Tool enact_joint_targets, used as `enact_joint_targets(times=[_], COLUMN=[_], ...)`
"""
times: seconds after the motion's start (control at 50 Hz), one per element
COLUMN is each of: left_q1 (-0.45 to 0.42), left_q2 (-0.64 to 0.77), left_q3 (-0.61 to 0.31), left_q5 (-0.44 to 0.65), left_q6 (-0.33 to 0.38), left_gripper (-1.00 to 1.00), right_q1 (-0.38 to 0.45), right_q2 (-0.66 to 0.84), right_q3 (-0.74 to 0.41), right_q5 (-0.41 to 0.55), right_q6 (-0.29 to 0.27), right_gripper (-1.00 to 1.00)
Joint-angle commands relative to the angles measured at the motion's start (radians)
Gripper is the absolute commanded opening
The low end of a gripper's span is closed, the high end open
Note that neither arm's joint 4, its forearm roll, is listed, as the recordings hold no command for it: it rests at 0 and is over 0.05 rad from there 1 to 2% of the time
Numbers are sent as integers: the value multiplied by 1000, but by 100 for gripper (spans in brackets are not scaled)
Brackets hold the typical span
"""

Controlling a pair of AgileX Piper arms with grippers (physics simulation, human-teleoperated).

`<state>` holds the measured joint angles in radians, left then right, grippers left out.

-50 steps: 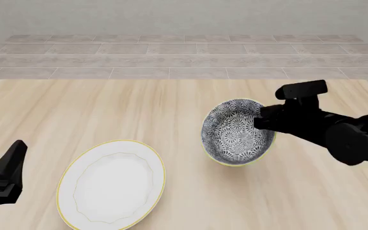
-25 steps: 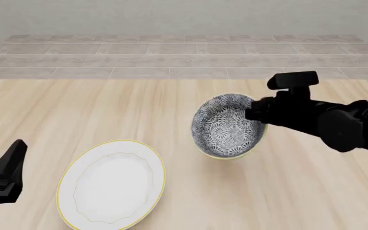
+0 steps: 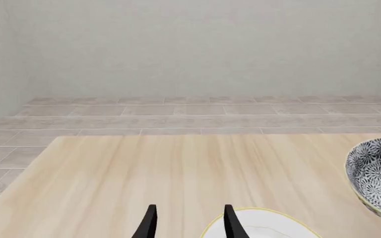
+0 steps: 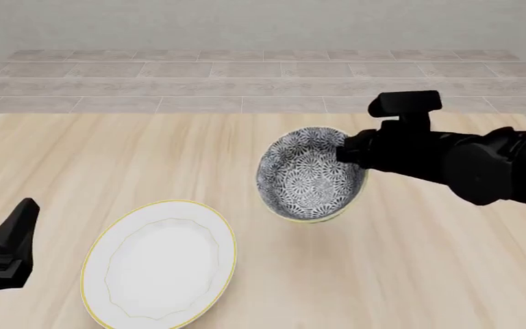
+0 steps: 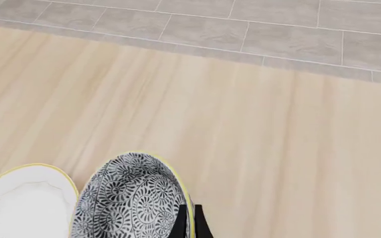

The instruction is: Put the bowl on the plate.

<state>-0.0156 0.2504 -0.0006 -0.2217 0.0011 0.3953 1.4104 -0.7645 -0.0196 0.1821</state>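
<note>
**Bowl held above the worktop, plate off to the left**

My right end effector (image 4: 345,155) grips the bowl (image 4: 309,175) by its right rim. In the right wrist view my two fingers (image 5: 179,223) pinch the yellowish edge, one inside the wall and one outside. The bowl is tilted, its patterned grey and white inside facing toward the front camera and to the left. It appears lifted clear of the pale wooden worktop (image 4: 153,151); I cannot tell whether its lowest edge touches the surface.

The plate (image 4: 159,264) lies flat on the worktop, nearer the front edge and to the left of the bowl. The two are apart, with bare wood between them. In the right wrist view the plate's white edge shows just beside the bowl.

My left end effector (image 4: 7,250) hangs at the far left, beside the plate and not touching it. Its fingers (image 3: 151,223) stand parted with nothing between them. The plate's rim shows close to one fingertip in the left wrist view.
</note>
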Motion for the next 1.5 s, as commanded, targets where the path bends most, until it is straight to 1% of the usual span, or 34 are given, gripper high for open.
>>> enact_joint_targets(times=[0.02,0.2,0.32,0.66,1.06,1.5], left_q1=[1,1,1,7,8,12], left_q2=[6,-4,-3,-3,16,5], left_q3=[0,0,0,0,0,0], left_q5=[-7,1,-1,1,-17,-10], left_q6=[1,2,2,0,-3,-6], left_gripper=[100,100,100,100,100,100], right_q1=[32,48,74,124,185,256], right_q2=[14,20,18,34,39,50], right_q3=[-37,-51,-70,-104,-129,-152], right_q5=[23,33,52,70,89,99], right_q6=[28,38,64,107,134,171], right_gripper=[-100,-100,-100,-100,-100,-100])
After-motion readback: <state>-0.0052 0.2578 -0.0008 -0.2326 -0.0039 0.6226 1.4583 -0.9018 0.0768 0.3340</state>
